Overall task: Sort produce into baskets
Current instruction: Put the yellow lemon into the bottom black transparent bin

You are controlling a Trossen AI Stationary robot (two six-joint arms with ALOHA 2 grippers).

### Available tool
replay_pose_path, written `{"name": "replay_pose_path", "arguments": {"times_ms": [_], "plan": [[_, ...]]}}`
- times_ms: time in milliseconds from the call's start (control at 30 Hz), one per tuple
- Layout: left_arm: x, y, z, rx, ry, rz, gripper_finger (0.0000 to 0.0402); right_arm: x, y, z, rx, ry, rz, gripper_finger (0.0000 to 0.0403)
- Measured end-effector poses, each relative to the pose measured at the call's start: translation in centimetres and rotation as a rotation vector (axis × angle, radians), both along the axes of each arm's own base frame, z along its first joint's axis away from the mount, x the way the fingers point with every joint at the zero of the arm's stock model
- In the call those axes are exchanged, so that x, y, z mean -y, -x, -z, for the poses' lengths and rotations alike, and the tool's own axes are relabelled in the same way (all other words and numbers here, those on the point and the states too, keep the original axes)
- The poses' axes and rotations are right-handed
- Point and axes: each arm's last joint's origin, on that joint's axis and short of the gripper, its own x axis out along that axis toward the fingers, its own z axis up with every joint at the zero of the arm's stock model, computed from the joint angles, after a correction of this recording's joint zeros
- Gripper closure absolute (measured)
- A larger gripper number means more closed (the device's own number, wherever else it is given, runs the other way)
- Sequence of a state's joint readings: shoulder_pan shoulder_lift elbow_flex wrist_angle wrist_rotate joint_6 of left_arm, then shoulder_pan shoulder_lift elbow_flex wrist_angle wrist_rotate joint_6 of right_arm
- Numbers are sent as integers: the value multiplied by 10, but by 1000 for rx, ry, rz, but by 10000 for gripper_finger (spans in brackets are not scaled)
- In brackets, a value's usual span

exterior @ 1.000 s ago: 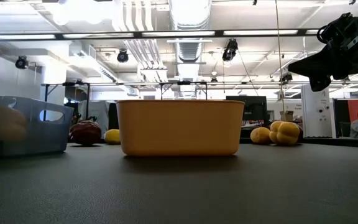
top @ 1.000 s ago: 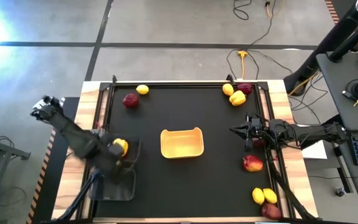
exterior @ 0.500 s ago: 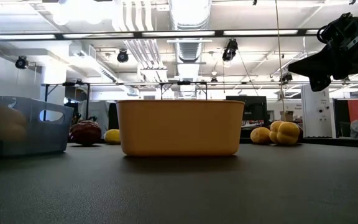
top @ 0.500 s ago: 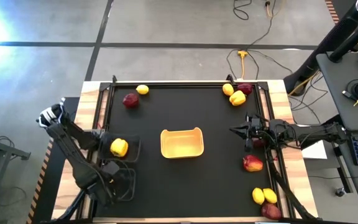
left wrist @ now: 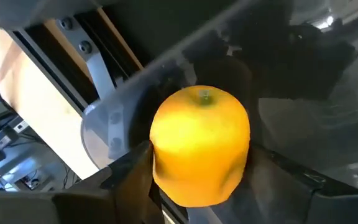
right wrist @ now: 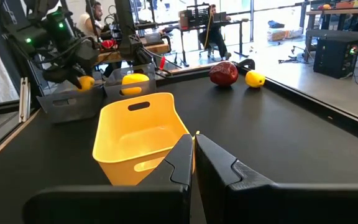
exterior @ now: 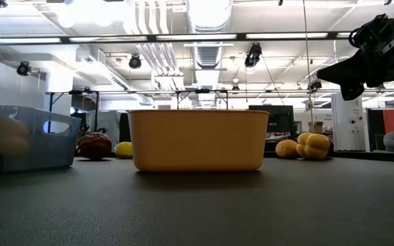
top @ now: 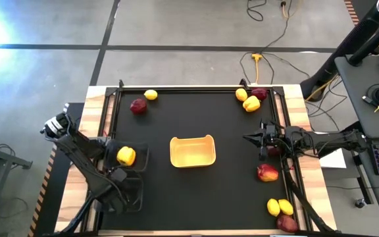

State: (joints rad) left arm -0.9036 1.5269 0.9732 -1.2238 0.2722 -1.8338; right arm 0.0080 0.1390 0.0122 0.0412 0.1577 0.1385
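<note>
My left gripper is shut on a yellow bell pepper over the near dark see-through bin. In the high view the arm hides this pepper. A second yellow pepper lies in the far bin. The yellow-tan tray stands mid-table with nothing in it. My right gripper is shut and empty above the mat, right of the tray, and points at it. My left gripper pinches the pepper's two opposite sides between its fingers, which come from above and point down. The pepper is held with its stem end away from the wrist. It shows at about rim height of the near bin. Whether it touches the bin floor I cannot tell.
A red fruit and a lemon lie far left. A lemon, a yellow pepper and a red fruit lie far right. Red fruits lie by my right arm. Two yellow pieces and a red fruit lie near right.
My left arm has swung toward the table's near edge, from beside the far bin to over the near bin. The yellow pepper in the far bin, half covered by the arm before, now shows whole and has stayed in place.
</note>
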Motion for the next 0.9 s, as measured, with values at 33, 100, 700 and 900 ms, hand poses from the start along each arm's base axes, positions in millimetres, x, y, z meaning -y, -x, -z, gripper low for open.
{"name": "replay_pose_path", "arguments": {"times_ms": [33,100,700,900], "plan": [[-1,0,1,-2,0,2,164,0,0,0,0,0,0,393],[-2,-1,1,-3,1,3,151,0,0,0,0,0,0,393],[-69,-77,-92,257,-211,116,108,0,0,0,0,0,0,393],[-171,-115,-92,212,-282,249,108,0,0,0,0,0,0,393]]}}
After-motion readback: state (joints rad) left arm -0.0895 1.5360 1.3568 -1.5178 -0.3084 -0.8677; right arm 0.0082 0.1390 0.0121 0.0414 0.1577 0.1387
